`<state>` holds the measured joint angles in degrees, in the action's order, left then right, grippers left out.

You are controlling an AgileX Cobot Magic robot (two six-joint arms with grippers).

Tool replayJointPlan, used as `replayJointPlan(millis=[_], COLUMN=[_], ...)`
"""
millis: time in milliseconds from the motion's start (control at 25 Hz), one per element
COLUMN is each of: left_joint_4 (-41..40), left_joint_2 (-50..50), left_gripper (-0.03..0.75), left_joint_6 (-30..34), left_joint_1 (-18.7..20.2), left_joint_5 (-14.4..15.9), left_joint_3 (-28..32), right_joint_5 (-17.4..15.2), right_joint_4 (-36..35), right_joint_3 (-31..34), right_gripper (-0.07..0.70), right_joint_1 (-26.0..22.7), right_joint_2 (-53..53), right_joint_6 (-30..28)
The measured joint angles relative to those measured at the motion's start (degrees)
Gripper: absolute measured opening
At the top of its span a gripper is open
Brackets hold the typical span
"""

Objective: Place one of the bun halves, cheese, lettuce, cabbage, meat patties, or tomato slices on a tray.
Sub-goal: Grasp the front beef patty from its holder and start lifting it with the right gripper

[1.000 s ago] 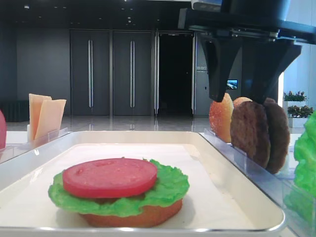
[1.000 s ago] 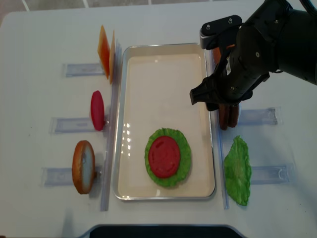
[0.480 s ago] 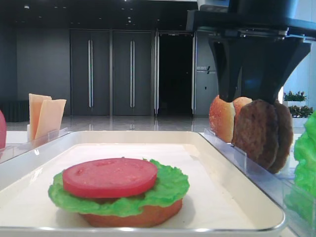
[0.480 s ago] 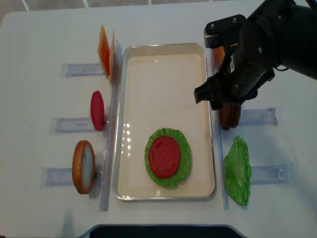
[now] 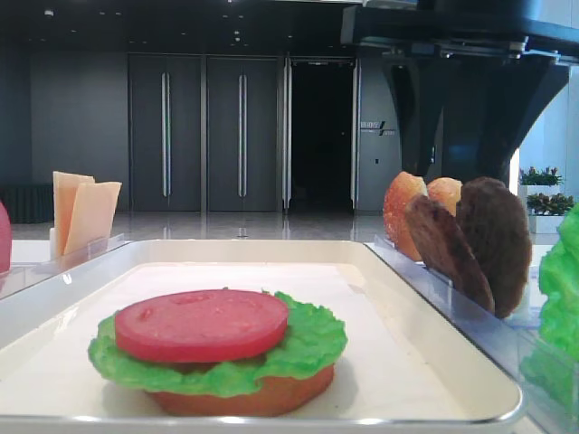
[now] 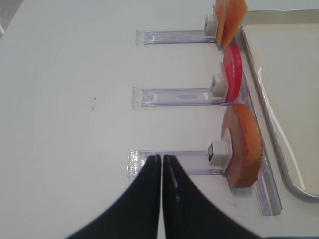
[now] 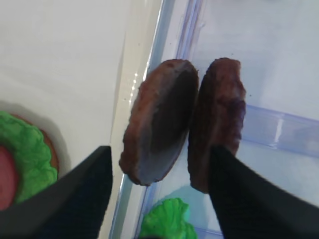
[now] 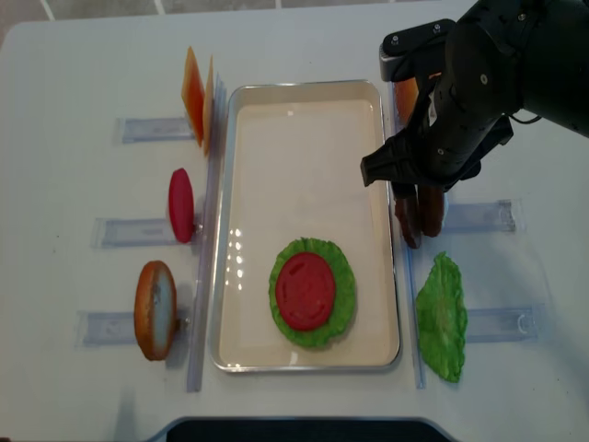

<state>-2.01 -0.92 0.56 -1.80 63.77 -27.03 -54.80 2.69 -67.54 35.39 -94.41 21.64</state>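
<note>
Two dark-brown meat patties stand in a clear rack right of the cream tray. The nearer patty leans toward the tray; the other stands upright. My right gripper is open above them, its black fingers flanking both patties without clamping. On the tray lies a stack of bun base, lettuce and a tomato slice. The patties also show at the right of the low view, with bun halves behind. My left gripper is shut and empty beside a bun half.
Left of the tray, clear racks hold cheese slices, a red tomato slice and a bun half. A loose lettuce leaf lies right of the tray, below the patties. The right arm's black bulk covers the back right.
My right gripper has shifted right over the patties. The nearer patty, upright against the other before, now tips toward the tray. The left gripper has not moved.
</note>
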Motion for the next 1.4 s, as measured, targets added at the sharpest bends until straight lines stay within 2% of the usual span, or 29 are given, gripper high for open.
replayJointPlan(millis=[160,600,1280,1400], left_joint_4=[0.0,0.0,0.0,0.0], left_joint_2=[0.0,0.0,0.0,0.0], left_gripper=[0.0,0.0,0.0,0.0], left_joint_6=[0.0,0.0,0.0,0.0], left_joint_1=[0.0,0.0,0.0,0.0], left_joint_5=[0.0,0.0,0.0,0.0], left_joint_3=[0.0,0.0,0.0,0.0], right_joint_5=[0.12,3.15,4.91,4.98], right_joint_4=[-2.69,-3.31,1.75,1.87], right_joint_3=[0.0,0.0,0.0,0.0], right_gripper=[0.432,0.432,0.432,0.412], right_joint_1=[0.19,2.61,1.79,1.72], right_joint_2=[0.0,-1.22,-7.45,-8.23], right_joint_6=[-0.59,-1.11,-1.11,-1.11])
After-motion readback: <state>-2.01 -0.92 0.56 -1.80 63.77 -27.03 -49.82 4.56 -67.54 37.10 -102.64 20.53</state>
